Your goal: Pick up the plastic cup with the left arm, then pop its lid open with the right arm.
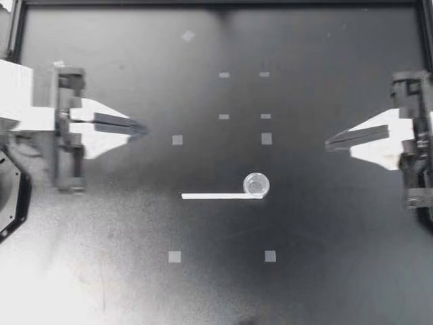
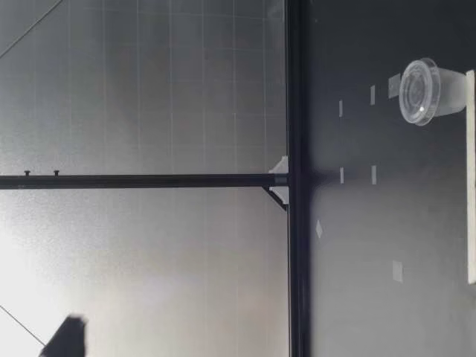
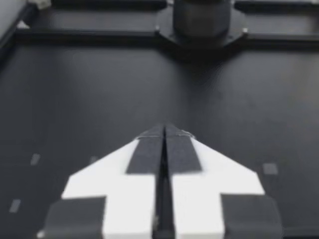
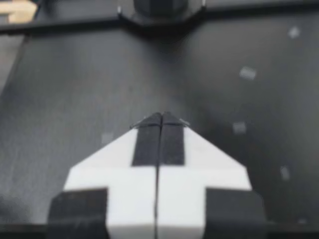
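My left gripper [image 1: 139, 127] is fully closed, fingers pressed flat together, nothing between them. It hangs over bare black table [image 1: 325, 271]. The left wrist view [image 3: 164, 130] shows the same: pads meeting along one seam, only dark surface ahead. My right gripper [image 1: 331, 143] is likewise closed tight and empty, fingertips together in the right wrist view [image 4: 161, 118], touching nothing.

The small clear plastic cup [image 1: 256, 183] sits between the two grippers, well apart from both and nearer my right one. In the top view it lies below the line that joins the fingertips. It stands upright with its mouth up, and the low view [image 2: 424, 91] shows the wide rim on top and the body tapering down to the table.

A thin flat white strip [image 1: 216, 196] lies on the table touching the cup's base. It runs from the cup toward my left side, and its free end is well short of my left gripper. In the low view the strip [image 2: 470, 178] lies nearer to that camera than the cup does.

Small grey tape squares [image 1: 174, 256] dot the table around cup and strip — none touching either.
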`<action>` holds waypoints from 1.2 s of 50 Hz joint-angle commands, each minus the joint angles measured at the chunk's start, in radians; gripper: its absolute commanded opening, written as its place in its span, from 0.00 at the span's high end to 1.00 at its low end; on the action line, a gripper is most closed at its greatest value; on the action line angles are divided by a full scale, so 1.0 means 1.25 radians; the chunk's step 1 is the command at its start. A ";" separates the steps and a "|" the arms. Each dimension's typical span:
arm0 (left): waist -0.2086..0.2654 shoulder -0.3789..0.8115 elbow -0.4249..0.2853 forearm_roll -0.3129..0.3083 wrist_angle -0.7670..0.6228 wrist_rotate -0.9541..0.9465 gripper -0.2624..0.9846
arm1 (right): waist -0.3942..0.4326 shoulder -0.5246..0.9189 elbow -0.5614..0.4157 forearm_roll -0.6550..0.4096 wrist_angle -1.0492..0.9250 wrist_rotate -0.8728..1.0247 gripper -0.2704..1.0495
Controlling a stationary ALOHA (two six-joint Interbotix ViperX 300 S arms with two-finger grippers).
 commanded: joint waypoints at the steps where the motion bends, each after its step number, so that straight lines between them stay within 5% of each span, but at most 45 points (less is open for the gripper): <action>1: 0.004 0.039 -0.023 0.000 -0.026 0.000 0.78 | -0.005 0.021 -0.022 0.001 0.006 0.017 0.85; 21: 0.002 0.227 -0.029 -0.004 -0.120 -0.032 0.48 | -0.006 0.195 -0.021 0.005 0.010 0.048 0.85; 60: -0.020 0.503 -0.083 0.001 -0.215 -0.049 0.45 | -0.005 0.493 -0.039 0.021 -0.079 0.091 0.85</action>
